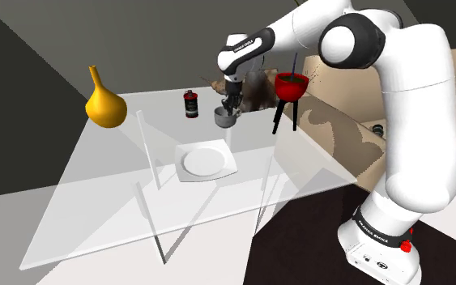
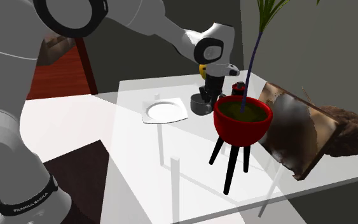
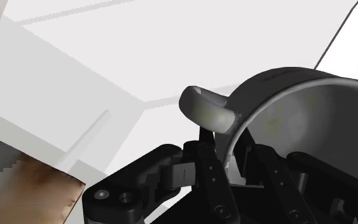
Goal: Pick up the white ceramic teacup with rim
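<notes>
**Cup pinched by the gripper**

Left to right in the shoulder view, a yellow vase (image 1: 104, 105), a dark bottle (image 1: 191, 104), the grey cup (image 1: 226, 117) and a red pot (image 1: 291, 84) with a plant (image 2: 264, 16) are seen. A white plate (image 1: 206, 161) is laid on the glass table (image 1: 96, 202). The cup's wall is pinched by the gripper (image 1: 231, 107), right above it.

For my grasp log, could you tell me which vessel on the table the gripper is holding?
The grey handled teacup: the gripper clasps its wall, whereas the yellow vase, dark bottle and red planter stand apart, untouched.
</notes>
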